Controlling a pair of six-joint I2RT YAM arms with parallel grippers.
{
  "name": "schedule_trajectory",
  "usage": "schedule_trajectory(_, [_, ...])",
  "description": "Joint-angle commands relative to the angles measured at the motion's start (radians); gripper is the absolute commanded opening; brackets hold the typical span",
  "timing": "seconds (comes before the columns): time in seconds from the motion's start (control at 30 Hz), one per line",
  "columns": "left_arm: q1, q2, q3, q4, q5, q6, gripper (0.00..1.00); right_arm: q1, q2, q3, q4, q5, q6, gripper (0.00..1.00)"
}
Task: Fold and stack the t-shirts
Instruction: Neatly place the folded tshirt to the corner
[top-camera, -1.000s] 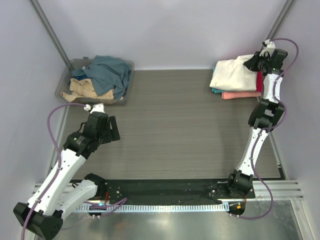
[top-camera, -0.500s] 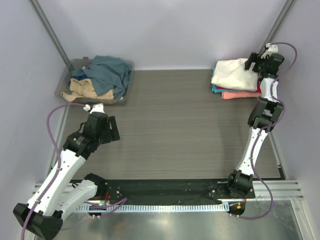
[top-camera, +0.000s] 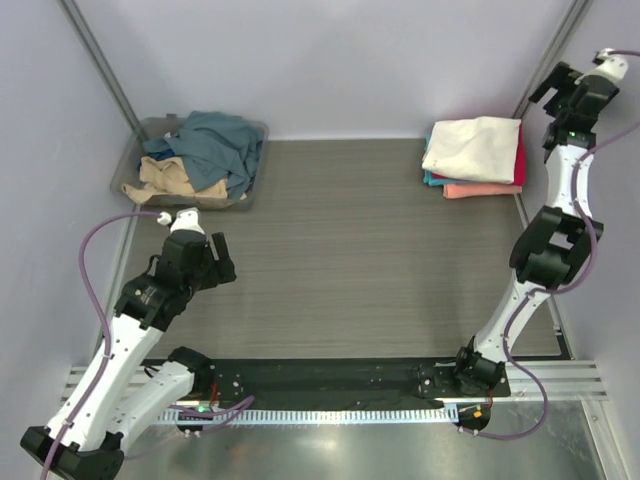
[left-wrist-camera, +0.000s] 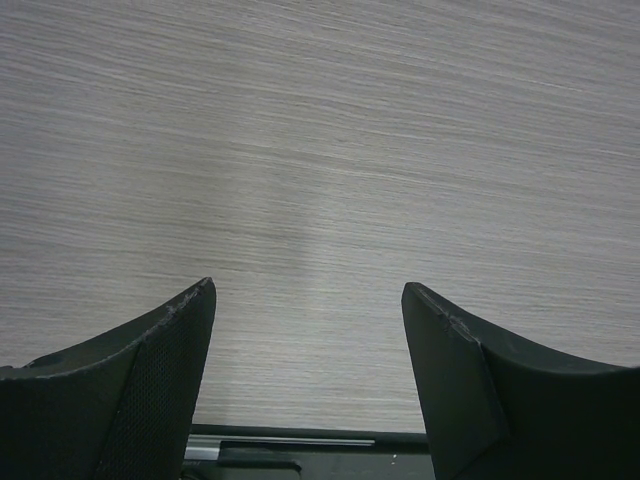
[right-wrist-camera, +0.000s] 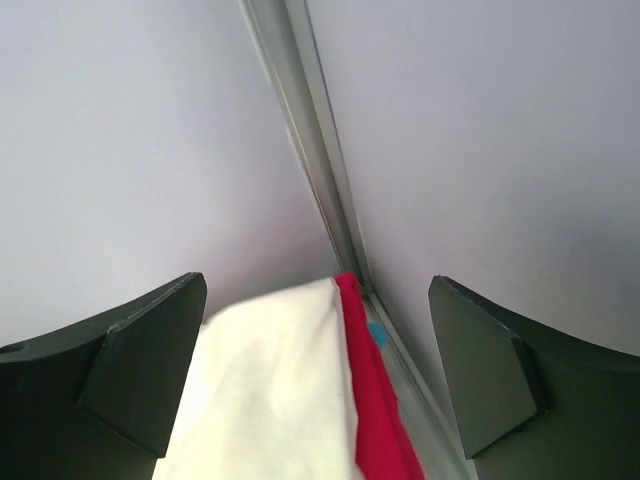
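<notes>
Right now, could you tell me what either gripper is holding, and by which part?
Nothing is held: the left gripper and the right gripper are both open and empty.

Overhead camera high at 6 o'clock, looking down on the grey wood-grain tabletop (top-camera: 350, 230), left wrist camera close over it, right wrist camera at 1 o'clock, sharing the folded cream cloth t-shirt (right-wrist-camera: 270, 390) with overhead

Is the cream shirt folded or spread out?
Folded: the cream shirt lies as a compact rectangle on the pile of other shirts.
</notes>
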Motion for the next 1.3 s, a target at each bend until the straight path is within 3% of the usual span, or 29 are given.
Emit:
schedule_trajectory(0.0, [0.003,-0.029,0.009,0.030,0.002,0.005,0.76,-0.015,-0.183,-0.155,-0.043,0.046,0.178,1.00])
schedule_trajectory(0.13, [0.003,-0.043,0.008,0.035,0.012,0.010,0.77,-0.028,-0.288,-0.329,-0.159,-0.063,0.354,1.00])
schedule_trajectory(0.37, [0.003,-0.073,0.001,0.045,0.027,0.016,0.77,-0.064,-0.349,-0.542,-0.199,-0.301,0.483,1.00])
schedule_trajectory(1.03, [0.003,-0.064,0.001,0.045,0.025,0.016,0.78,-0.070,-0.188,-0.502,-0.199,-0.327,0.517,0.88])
schedule_trajectory(1.13, [0.003,-0.059,0.003,0.047,0.025,0.017,0.78,-0.071,-0.171,-0.499,-0.187,-0.319,0.517,0.84])
schedule_trajectory(1.2, [0.003,-0.056,0.003,0.044,0.024,0.016,0.78,-0.073,-0.158,-0.483,-0.185,-0.316,0.513,0.76])
schedule_trajectory(1.23, [0.003,-0.058,0.003,0.044,0.024,0.016,0.78,-0.073,-0.153,-0.476,-0.183,-0.316,0.513,0.72])
schedule_trajectory(1.27, [0.003,-0.058,0.003,0.044,0.024,0.016,0.78,-0.076,-0.148,-0.463,-0.182,-0.316,0.514,0.58])
